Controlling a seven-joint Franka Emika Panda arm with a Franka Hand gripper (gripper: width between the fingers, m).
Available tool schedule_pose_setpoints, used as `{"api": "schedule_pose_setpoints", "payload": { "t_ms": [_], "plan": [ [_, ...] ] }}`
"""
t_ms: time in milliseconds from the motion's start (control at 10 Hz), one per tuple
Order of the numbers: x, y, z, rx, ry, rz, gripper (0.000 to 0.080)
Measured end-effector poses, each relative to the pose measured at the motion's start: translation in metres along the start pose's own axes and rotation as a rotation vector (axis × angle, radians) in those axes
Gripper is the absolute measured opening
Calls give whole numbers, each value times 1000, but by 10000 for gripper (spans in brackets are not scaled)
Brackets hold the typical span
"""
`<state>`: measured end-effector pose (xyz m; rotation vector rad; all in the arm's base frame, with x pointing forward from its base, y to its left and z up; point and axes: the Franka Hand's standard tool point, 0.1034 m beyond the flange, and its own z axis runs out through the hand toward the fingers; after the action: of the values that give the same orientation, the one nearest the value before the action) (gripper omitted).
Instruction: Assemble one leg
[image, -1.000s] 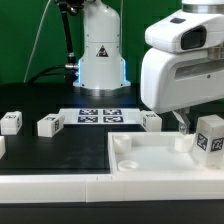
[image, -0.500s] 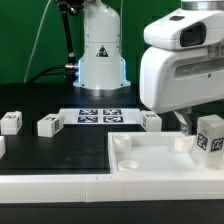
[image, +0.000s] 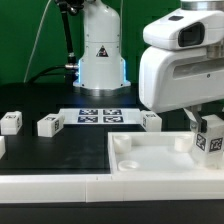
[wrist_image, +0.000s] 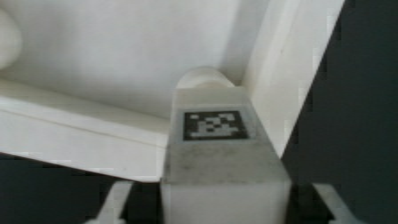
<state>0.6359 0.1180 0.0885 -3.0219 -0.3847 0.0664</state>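
My gripper (image: 200, 122) is shut on a white leg (image: 209, 137) with a square marker on its face, at the exterior view's right. It holds the leg standing at the right end of the large white plate (image: 150, 158) with round corner sockets. In the wrist view the leg (wrist_image: 217, 140) stands between my fingers, and my gripper (wrist_image: 217, 200) is over the plate's rim (wrist_image: 107, 110). Four more legs lie on the black table: three at the left (image: 10, 122) (image: 50, 125) and one behind the plate (image: 151, 120).
The marker board (image: 97, 115) lies flat behind the legs, in front of the arm's white base (image: 100, 55). A white ledge (image: 50, 188) runs along the front edge. The arm's white body (image: 180, 70) hangs over the plate's right half.
My gripper with the leg has barely moved. The other legs have not moved.
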Motion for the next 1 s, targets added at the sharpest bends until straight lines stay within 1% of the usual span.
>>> {"api": "schedule_pose_setpoints", "payload": {
  "t_ms": [100, 300, 400, 600, 800, 900, 1000],
  "plan": [
    [0, 1, 0, 1, 2, 96, 290],
    [-2, 2, 0, 0, 33, 371, 290],
    [-3, 3, 0, 5, 38, 491, 290],
    [-3, 4, 1, 4, 39, 727, 290],
    [-4, 4, 1, 8, 41, 1015, 290],
    [-4, 4, 1, 5, 43, 1180, 291],
    [-5, 3, 1, -1, 45, 1276, 291]
  ]
}}
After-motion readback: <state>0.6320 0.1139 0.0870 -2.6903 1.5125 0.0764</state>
